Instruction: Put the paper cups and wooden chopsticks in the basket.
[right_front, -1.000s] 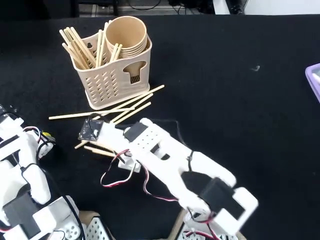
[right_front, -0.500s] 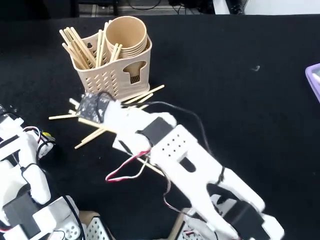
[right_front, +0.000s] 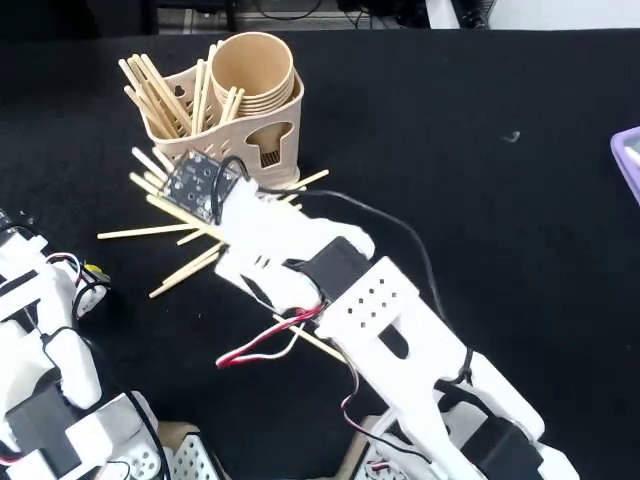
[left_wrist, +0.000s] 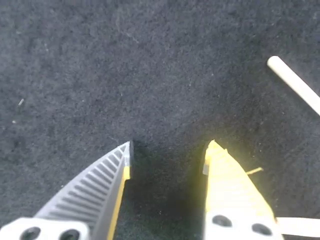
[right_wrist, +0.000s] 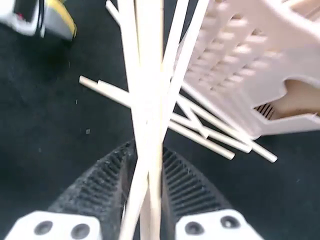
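Right wrist view: right tool (right_wrist: 148, 152), clamped on chopsticks (right_wrist: 149, 75), has risen toward twelve o'clock, now at the basket's (right_front: 215, 165) six o'clock. Drop-in likely next. Left tool (left_wrist: 167, 150) stands apart.

The basket (right_front: 225, 150) stands on the tabletop (right_front: 480, 200), far left. The paper cups (right_front: 255, 65), nested in one stack, sit in its right side. Wooden chopsticks (right_front: 150, 95) stand in the rest of it, beside the stack, leaning outward. Loose chopsticks (right_front: 135, 232) lie on the tabletop just in front of the basket, some crossing each other. The right tool (right_wrist: 147, 150) is directly in front of the basket, above the loose chopsticks, with a bundle of chopsticks (right_wrist: 150, 75) clamped between its fingers; the bundle runs alongside the basket wall. The left tool (left_wrist: 167, 147) hangs over the tabletop at the near left, fingers spread apart, with a chopstick end (left_wrist: 295, 82) lying near it
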